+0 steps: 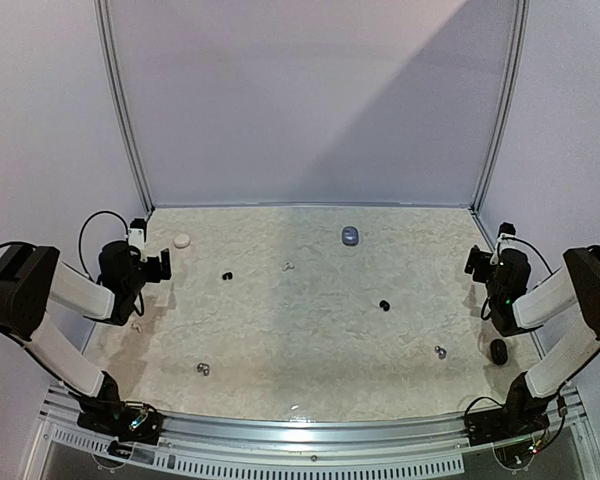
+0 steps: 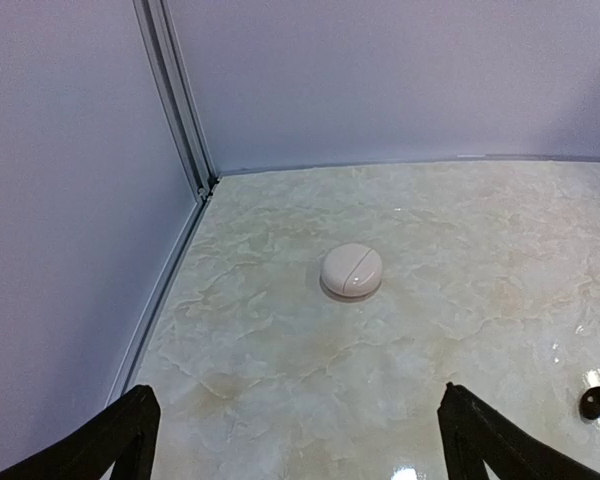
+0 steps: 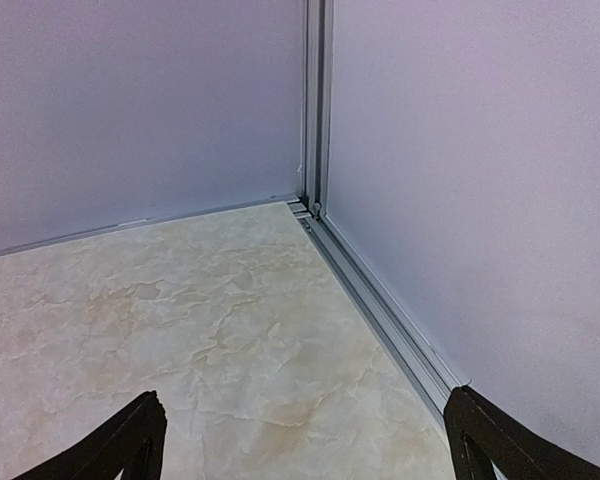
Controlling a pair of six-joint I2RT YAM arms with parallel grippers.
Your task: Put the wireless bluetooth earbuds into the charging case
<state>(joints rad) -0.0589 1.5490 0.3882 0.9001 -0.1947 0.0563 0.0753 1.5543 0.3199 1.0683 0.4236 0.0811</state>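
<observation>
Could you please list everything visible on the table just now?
white round plastic charging case: one, white, far left, closed.
bluish-grey rounded charging case: one, bluish-grey, far centre.
black oval charging case: one, black, right edge.
black earbuds: two, black, left of centre and right of centre.
white earbud: one clearly seen, white, far centre.
silvery-grey earbuds: two, grey, near left and near right.
beige marbled table: one, beige.
left fingers: two, black, open, empty.
right fingers: two, black, open, empty.
</observation>
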